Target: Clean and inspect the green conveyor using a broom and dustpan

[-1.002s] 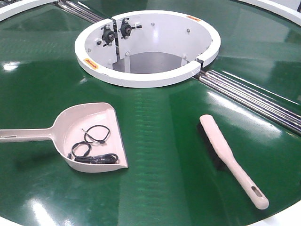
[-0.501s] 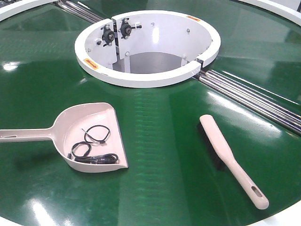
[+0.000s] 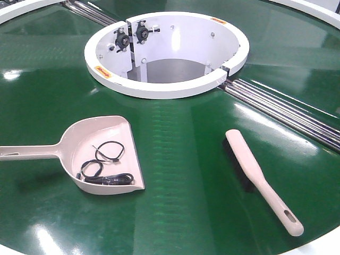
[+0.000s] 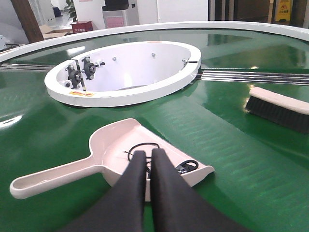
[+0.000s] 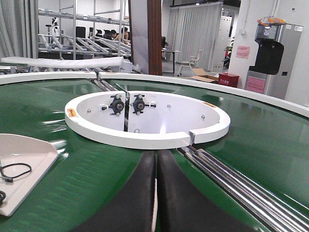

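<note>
The green conveyor [image 3: 180, 175] fills the front view. On its left lies the beige-pink dustpan [image 3: 90, 141], handle pointing left, with a coiled black cable [image 3: 103, 164] inside. The broom [image 3: 255, 170] lies to the right, bristles down, handle toward the near edge. Neither gripper shows in the front view. In the left wrist view my left gripper [image 4: 148, 153] is shut and empty, hanging over the near side of the dustpan [image 4: 111, 145]. My right gripper [image 5: 155, 154] is shut above the belt, facing the white ring; a thin pale sliver shows through the slit between its fingers.
A white ring housing [image 3: 159, 87] with two black bearings stands at the belt's centre. Metal rails [image 3: 287, 109] run from it to the right, others to the back left. The belt's white outer rim [image 3: 324, 247] is at the near right corner.
</note>
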